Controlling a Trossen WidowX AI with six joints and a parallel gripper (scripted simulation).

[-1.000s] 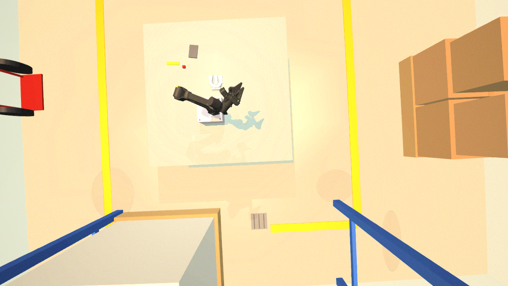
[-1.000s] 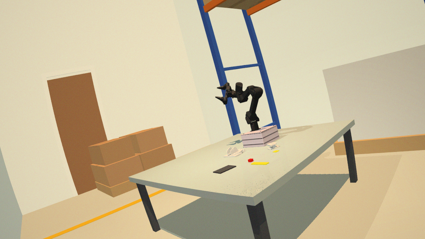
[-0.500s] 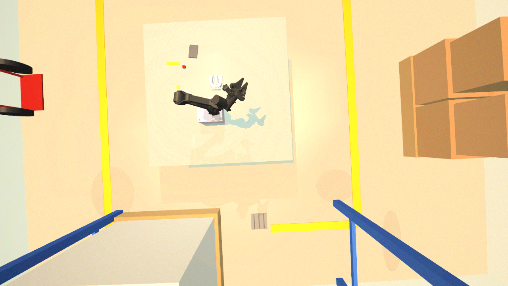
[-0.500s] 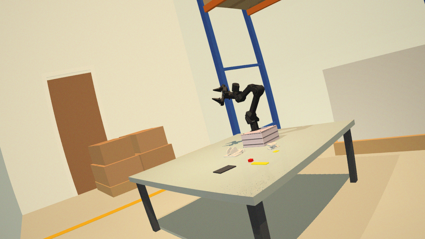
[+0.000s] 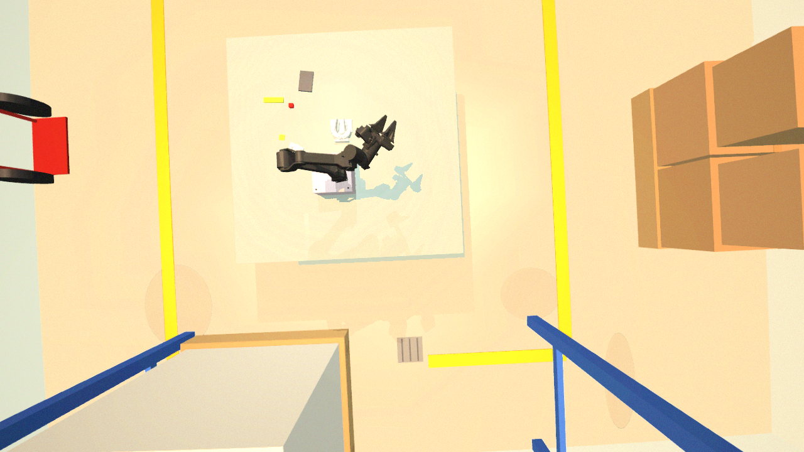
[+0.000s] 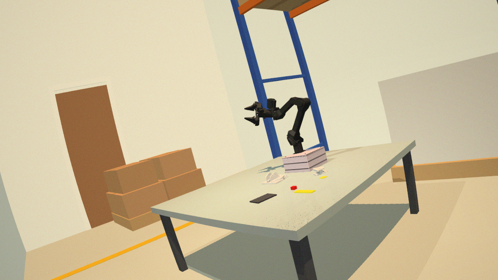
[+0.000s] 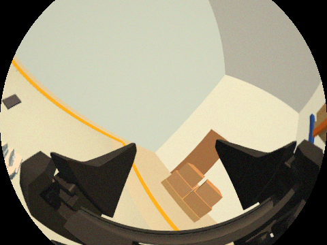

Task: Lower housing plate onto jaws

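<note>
In the top view, a white plate with curved upright ribs is seen at twelve o'clock from the pale boxy base; the black two-fingered hand is opened wide, unloaded.

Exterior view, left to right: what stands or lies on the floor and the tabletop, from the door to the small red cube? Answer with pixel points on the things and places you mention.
Brown door (image 6: pixel 88 153) → stacked cardboard boxes (image 6: pixel 139 184) (image 7: pixel 191 190) → dark flat plate (image 6: pixel 263 198) → red cube (image 6: pixel 293 187).
</note>
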